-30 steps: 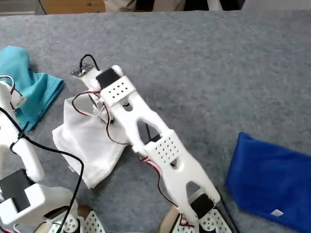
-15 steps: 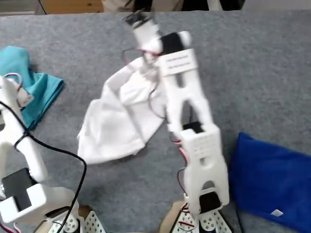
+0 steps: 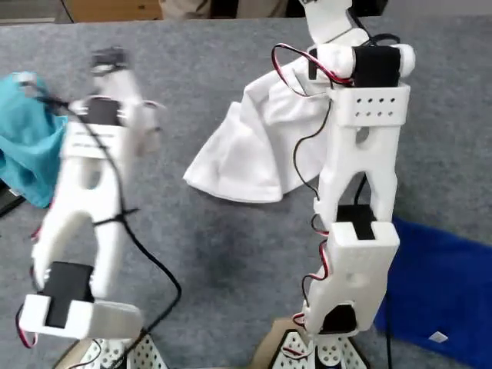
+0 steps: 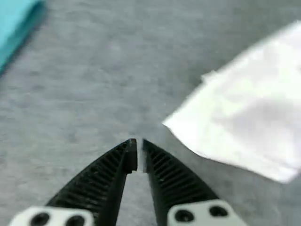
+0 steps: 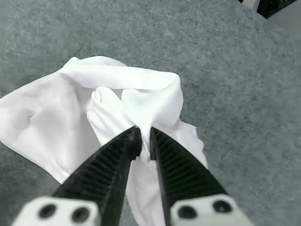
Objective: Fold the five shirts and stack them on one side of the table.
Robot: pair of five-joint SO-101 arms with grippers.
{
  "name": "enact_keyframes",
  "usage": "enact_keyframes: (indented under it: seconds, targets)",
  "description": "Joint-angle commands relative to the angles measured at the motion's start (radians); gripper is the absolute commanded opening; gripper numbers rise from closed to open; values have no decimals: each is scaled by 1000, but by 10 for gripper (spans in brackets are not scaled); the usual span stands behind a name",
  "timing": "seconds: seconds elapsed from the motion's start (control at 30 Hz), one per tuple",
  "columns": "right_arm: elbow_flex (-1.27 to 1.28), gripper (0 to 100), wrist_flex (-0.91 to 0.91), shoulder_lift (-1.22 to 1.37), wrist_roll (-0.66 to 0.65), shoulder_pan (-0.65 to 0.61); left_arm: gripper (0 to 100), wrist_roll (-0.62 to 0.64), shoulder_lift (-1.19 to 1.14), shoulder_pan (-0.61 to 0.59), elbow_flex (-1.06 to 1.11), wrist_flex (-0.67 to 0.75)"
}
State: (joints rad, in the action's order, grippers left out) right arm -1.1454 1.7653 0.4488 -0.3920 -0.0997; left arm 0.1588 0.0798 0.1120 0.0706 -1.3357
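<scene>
My right gripper is shut on a bunched fold of the white shirt. In the high view the white shirt lies crumpled at the far middle of the grey table, one end lifted beside the right arm. My left gripper is shut with nothing in it, hovering over bare table a little short of a corner of the white shirt. A teal shirt lies bunched at the far left. A blue shirt lies at the near right.
The left arm stretches over the table's left side, right beside the teal shirt. Bare grey table lies between the two arms' bases. The table's far edge runs just behind the white shirt.
The right arm has dragged the white shirt from the near left to the far middle. The left arm has swung out from the near left corner over the table.
</scene>
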Motion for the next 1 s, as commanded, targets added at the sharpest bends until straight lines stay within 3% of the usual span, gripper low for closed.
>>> enact_keyframes:
  seconds: [0.0,0.13,0.43,0.57,0.77,0.97]
  targets:
    - [-41,27,-14,36,-81,18,147,6,2,144,-11,20]
    - [-42,27,-48,119,-172,51,205,31,2,226,58,123]
    - [-41,27,-77,154,-245,105,202,55,-147,229,273,542]
    - [-39,27,-77,154,-245,104,186,55,-252,199,227,559]
    - [-38,27,-78,156,-245,104,19,48,-383,158,120,557]
    - [-35,27,-91,156,-245,110,19,49,-395,66,-48,425]
